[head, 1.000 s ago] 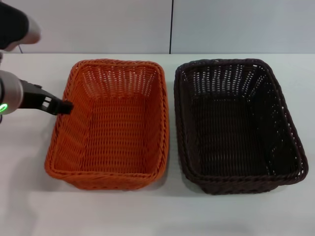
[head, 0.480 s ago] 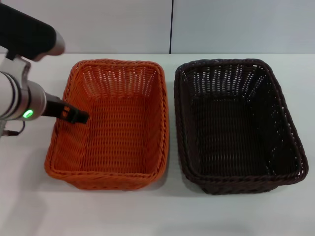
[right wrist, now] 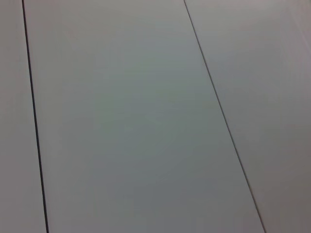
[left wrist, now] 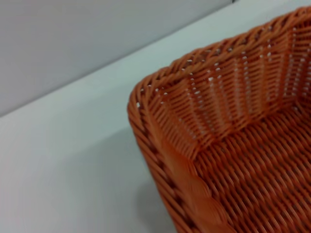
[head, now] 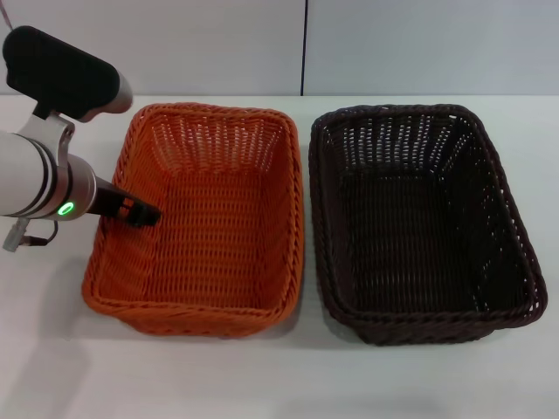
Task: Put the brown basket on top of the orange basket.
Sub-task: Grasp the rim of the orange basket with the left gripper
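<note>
The orange basket (head: 218,236) stands on the left of the white table, and the brown basket (head: 410,227) stands right beside it, apart by a narrow gap. Both are upright and empty. My left gripper (head: 144,212) reaches over the orange basket's left rim, its dark tip just inside the left wall. The left wrist view shows a corner of the orange basket (left wrist: 228,126) and its braided rim from close up. The right gripper is out of view; its wrist view shows only a grey panelled surface.
The white table (head: 262,375) runs around both baskets, with a grey wall (head: 393,44) behind them. My left arm's silver forearm (head: 35,183) lies over the table to the left of the orange basket.
My left gripper has moved down and slightly right, from over the orange basket's left rim into the basket. The orange basket has shifted slightly to the right. The brown basket has not moved.
</note>
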{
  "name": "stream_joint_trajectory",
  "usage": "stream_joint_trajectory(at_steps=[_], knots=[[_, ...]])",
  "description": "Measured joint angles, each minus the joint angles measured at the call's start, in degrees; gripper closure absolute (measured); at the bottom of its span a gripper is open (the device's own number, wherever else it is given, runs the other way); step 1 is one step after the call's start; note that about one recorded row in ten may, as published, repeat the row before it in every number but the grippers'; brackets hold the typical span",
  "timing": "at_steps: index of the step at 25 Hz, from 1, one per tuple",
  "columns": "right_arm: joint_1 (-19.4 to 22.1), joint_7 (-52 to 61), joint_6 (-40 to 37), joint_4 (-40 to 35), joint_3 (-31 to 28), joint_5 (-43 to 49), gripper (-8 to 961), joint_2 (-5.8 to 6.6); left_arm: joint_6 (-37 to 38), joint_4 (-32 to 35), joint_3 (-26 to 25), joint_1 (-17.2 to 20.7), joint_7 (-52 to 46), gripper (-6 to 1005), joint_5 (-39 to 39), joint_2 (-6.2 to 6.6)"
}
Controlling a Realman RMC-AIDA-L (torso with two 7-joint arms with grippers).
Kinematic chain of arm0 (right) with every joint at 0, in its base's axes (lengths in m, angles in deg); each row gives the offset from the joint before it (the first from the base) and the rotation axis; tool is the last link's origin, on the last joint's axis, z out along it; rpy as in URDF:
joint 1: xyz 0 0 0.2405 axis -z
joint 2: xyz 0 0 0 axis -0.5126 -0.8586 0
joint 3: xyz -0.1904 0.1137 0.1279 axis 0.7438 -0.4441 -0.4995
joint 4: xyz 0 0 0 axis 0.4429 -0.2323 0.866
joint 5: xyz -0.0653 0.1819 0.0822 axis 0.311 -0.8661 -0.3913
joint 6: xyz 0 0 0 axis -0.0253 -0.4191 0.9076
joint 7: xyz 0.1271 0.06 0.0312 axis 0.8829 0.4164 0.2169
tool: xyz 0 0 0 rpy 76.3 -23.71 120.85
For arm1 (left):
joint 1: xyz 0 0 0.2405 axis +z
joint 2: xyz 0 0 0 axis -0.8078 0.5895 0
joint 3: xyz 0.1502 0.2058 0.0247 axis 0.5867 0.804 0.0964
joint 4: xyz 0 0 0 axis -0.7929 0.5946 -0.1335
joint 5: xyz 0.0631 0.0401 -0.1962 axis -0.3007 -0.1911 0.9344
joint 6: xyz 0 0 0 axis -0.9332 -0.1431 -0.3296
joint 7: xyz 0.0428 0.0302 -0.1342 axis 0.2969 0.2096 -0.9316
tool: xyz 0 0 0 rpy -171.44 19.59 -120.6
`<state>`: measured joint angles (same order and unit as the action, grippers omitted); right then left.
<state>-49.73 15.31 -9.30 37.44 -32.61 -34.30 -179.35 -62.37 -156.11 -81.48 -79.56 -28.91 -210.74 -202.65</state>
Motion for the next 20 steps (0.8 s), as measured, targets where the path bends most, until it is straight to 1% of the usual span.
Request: stream_joint_trajectory(at_steps=[1,2,13,20], knots=[[0.0,0.0,0.0,0.0,0.0,0.0,159,0.0,0.6,-1.7,-0.1,1.1,0.1,241,0.2,-0.01],[0.0,0.0,0.0,0.0,0.0,0.0,159,-0.01,0.7,-2.1,-0.2,1.3,0.1,241,0.1,-0.01],[0.0,0.1,0.0,0.0,0.0,0.0,160,-0.04,1.0,-2.6,0.1,1.3,0.1,663,-0.3,0.15],[0.0,0.1,0.0,0.0,-0.1,0.0,160,-0.04,0.9,-3.6,-0.2,1.7,1.4,689,-0.4,0.24]])
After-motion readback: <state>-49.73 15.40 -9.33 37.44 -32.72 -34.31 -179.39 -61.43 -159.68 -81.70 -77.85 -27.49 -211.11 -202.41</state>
